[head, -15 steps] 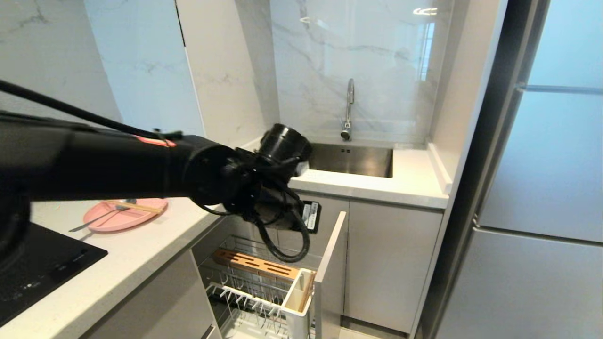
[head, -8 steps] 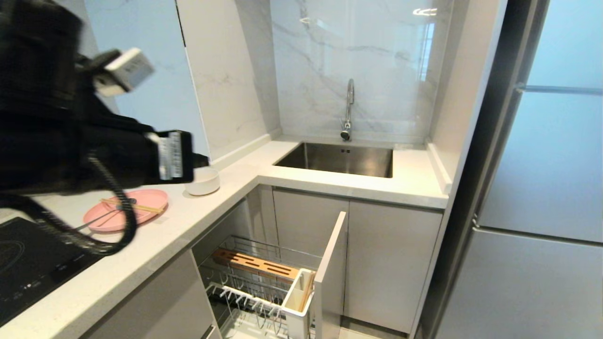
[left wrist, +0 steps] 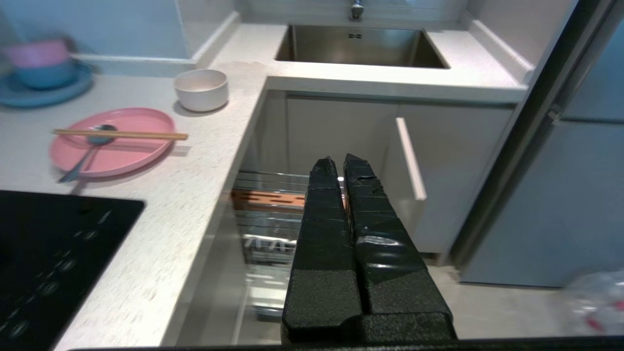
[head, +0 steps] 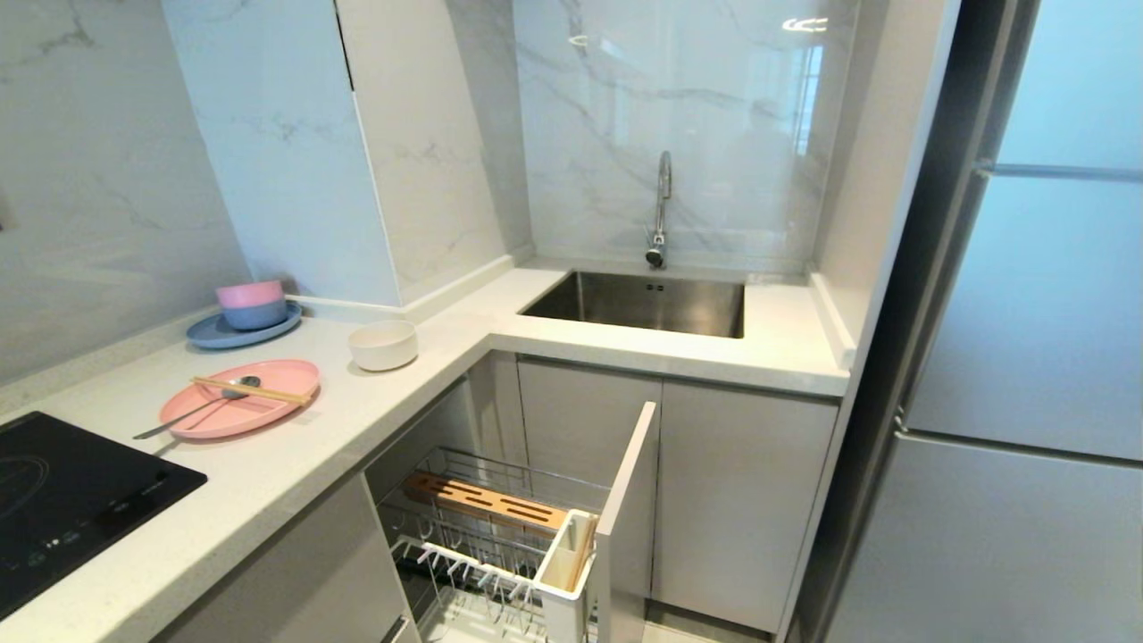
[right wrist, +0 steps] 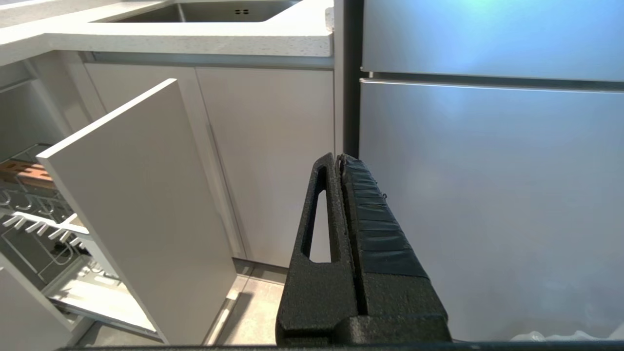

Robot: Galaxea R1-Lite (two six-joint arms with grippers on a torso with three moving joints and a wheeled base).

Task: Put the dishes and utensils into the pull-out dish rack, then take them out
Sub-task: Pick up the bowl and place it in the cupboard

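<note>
On the counter's left part, near the hob (head: 71,500), the pink plate (head: 239,408) lies with 2 chopsticks (head: 250,390) across it and the spoon (head: 192,413) over its near rim. The white bowl (head: 383,344) stands just beside, toward the counter's inner corner. Below the counter edge the dish rack (head: 500,545) is pulled out, w/ no dishes in it.

The left arm blocked the head view 1 s ago; now it is gone from there. The left gripper (left wrist: 341,165) is held back from the rack, jaws pressed together, empty. The right gripper (right wrist: 339,163) is parked by the fridge (right wrist: 487,195), also closed on nothing. Judgement: rack opened, loading not yet begun.
</note>
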